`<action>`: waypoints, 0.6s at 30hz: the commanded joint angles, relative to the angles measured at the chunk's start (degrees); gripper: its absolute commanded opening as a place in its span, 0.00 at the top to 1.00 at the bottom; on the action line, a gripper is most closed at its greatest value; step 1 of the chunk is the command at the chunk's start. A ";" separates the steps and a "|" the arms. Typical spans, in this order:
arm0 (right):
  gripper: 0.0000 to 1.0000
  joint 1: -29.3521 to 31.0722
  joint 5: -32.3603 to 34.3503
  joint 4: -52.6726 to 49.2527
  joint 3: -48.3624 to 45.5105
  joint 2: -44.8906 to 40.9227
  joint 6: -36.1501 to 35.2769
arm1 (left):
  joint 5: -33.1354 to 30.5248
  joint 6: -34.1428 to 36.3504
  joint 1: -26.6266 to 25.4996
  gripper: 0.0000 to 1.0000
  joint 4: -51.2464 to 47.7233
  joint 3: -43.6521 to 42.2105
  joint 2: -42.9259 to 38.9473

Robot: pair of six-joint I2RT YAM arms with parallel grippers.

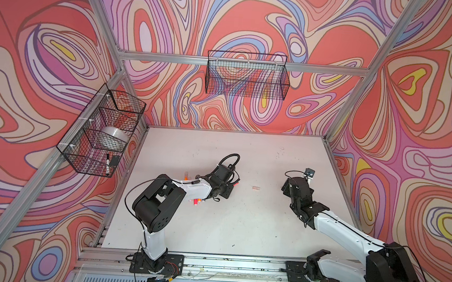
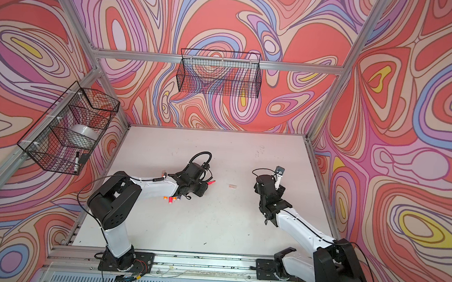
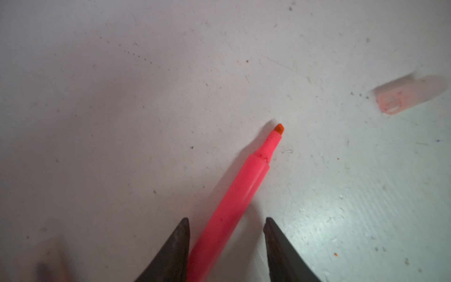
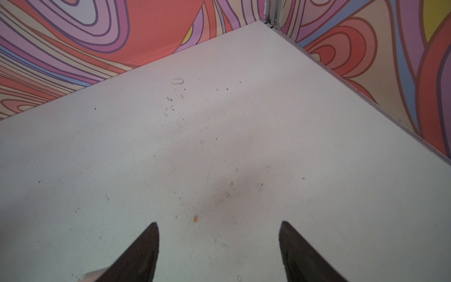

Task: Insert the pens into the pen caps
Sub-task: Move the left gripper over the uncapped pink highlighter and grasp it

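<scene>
The left gripper [image 3: 227, 218] has its jaws partly apart, wider than the pink pen [image 3: 234, 195] that runs out between them. The pen's barrel touches one jaw, and a clear gap shows between it and the other jaw, so the jaws are not clamped on it. The pen sits low over the white table [image 3: 122, 97] and its shadow falls close beside it. Its uncapped orange nib aims roughly toward the pen cap [image 3: 410, 94], stopping well short of it.

In both top views the pen cap [image 1: 255, 188] [image 2: 232, 186] lies alone on the table between the two arms. The pink pen's tip [image 1: 236, 185] pokes out of the left gripper just to the cap's left. Farther left of the cap, beyond that gripper and partly under the left forearm, lie more pens [image 2: 171, 199] packed side by side, with orange, pink and purple ends showing.

To the cap's right and well apart from it, the right gripper [image 4: 219, 222] hangs over bare table with its jaws spread wide and nothing between them.
</scene>
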 commanded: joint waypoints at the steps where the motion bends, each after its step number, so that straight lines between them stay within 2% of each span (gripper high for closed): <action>1: 0.21 -0.23 -0.39 0.08 0.94 0.13 -0.33 | 1.67 -0.37 0.34 0.58 -2.75 1.44 1.21; 8: 0.21 -0.23 -0.38 0.16 0.81 0.01 -0.41 | 1.56 -0.65 0.35 0.68 -3.23 0.70 0.85; 15: 0.21 -0.25 -0.43 0.16 0.71 -0.25 -0.35 | 0.95 -0.85 0.34 0.70 -4.44 1.02 1.47; 18: 0.21 -0.30 -0.39 0.16 0.55 -0.38 -0.24 | 1.24 -0.89 0.34 0.74 -4.72 0.88 1.32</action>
